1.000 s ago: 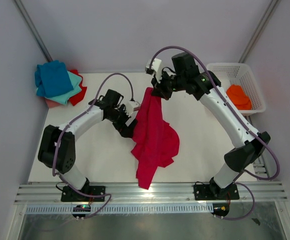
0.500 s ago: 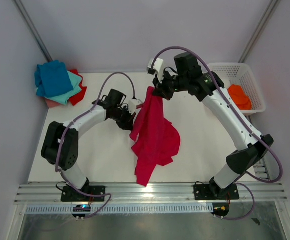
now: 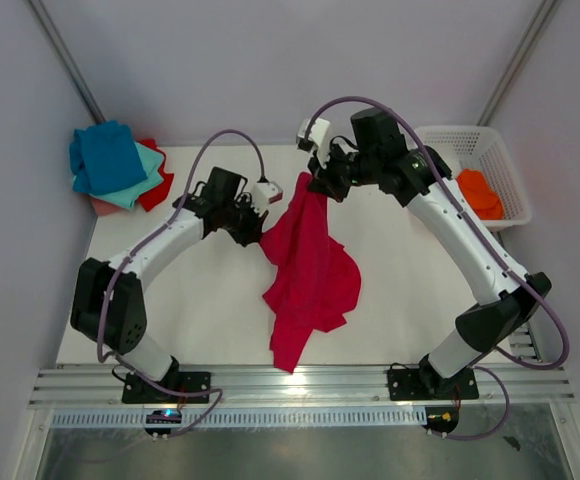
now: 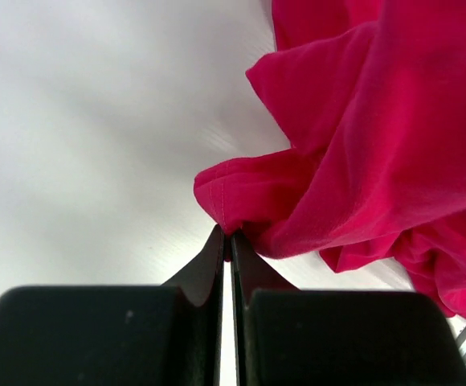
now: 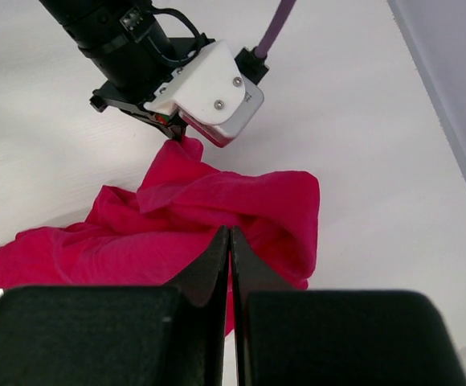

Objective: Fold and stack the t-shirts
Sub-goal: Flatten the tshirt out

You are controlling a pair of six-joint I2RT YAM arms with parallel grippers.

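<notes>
The large crimson t-shirt [image 3: 310, 270] hangs bunched from my right gripper [image 3: 316, 186], which is shut on its top edge above the back middle of the table. The shirt's lower part trails on the table toward the front edge. My left gripper [image 3: 259, 230] is shut on a fold at the shirt's left edge. In the left wrist view the gripper [image 4: 230, 235] pinches a small tuck of the crimson t-shirt [image 4: 361, 137]. In the right wrist view the shut gripper [image 5: 230, 232] is over the t-shirt [image 5: 177, 217], and the cloth in its grip is hidden by the fingers.
A stack of folded tees lies at the back left corner, with a blue one [image 3: 105, 155] on top of teal [image 3: 146, 172], red [image 3: 159, 188] and pink ones. A white lattice basket [image 3: 467, 140] at the back right holds an orange tee [image 3: 478, 193]. The left arm's wrist [image 5: 177, 72] shows in the right wrist view.
My left gripper went from open to shut on the shirt's left edge and drew back and up with it. The right gripper holds the top and has barely moved.
</notes>
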